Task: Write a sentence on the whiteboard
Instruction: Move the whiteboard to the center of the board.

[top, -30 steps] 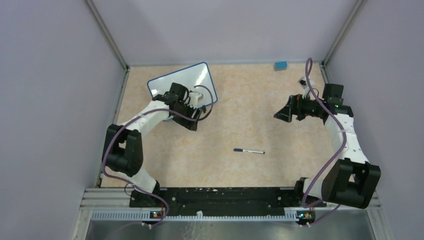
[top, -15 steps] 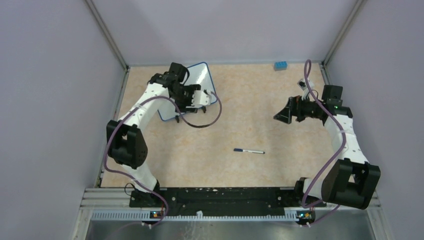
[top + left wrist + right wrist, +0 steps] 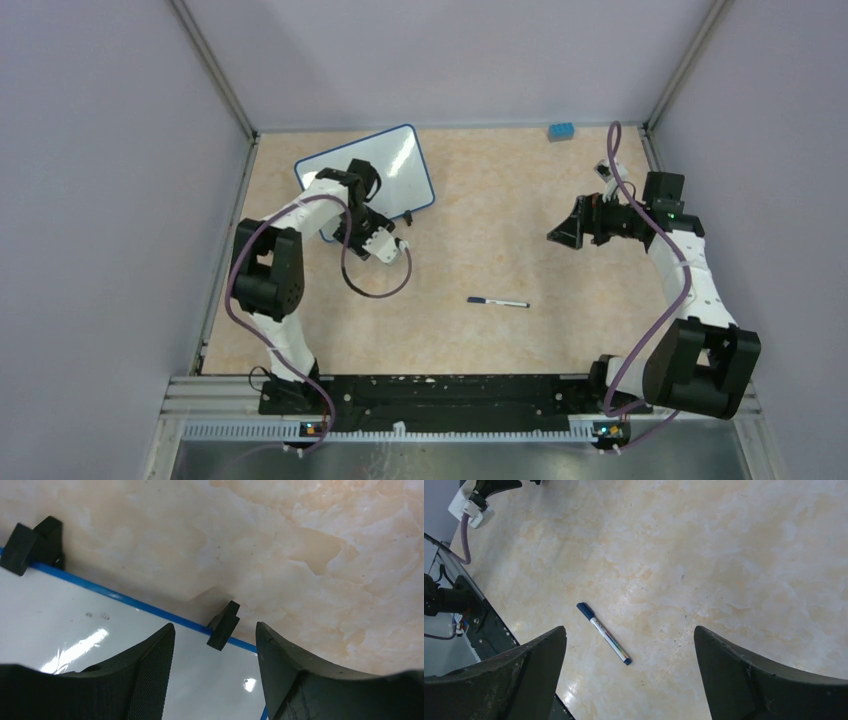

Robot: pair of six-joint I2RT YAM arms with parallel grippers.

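Note:
The whiteboard lies flat at the back left of the table, glossy white with a blue rim and black clip feet. No sentence shows on the board surface in view. My left gripper hovers over the board's near edge, open, with nothing between its fingers. A blue-capped marker pen lies loose on the table in the middle. My right gripper hangs above the right side of the table, wide open and empty, looking down at the pen.
A small blue block sits at the back right by the wall. Purple walls and metal corner posts close in the table on three sides. The left arm's cable loops down onto the table near the board.
The left arm swung over the board toward the back, then came down to the board's near edge. The board, the pen and the right arm have not moved.

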